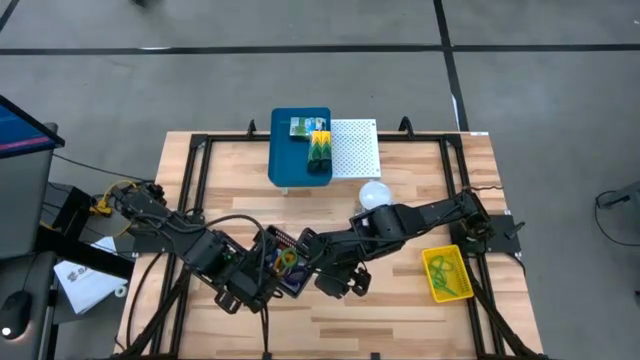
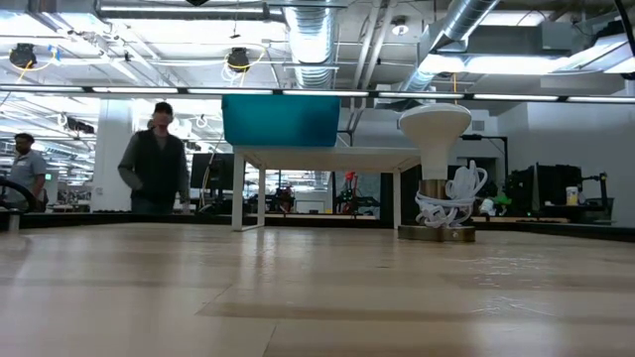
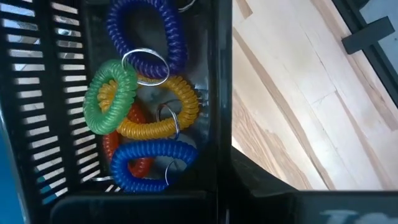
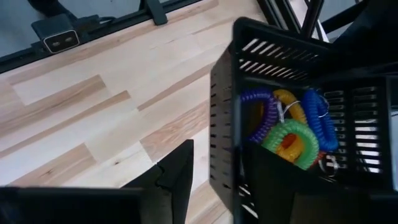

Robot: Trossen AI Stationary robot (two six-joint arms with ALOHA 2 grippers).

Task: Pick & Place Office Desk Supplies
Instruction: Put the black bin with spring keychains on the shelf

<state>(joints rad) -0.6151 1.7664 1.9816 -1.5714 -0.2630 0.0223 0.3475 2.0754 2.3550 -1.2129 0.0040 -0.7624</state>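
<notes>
At six o'clock on the bench (image 1: pixel 400 300), my left gripper clamps the black basket (image 4: pixel 292 124) of coil loops (image 3: pixel 140 118); crayon box (image 1: pixel 318 148) waits at twelve.

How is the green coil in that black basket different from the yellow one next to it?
The green coil is the smaller loop, curled tightly; the yellow coil is a wider, looser loop. The green coil lies on top of the pile, while the yellow coil runs partly under it. Both are springy spiral loops with metal rings, lying in the black slotted basket.
</notes>
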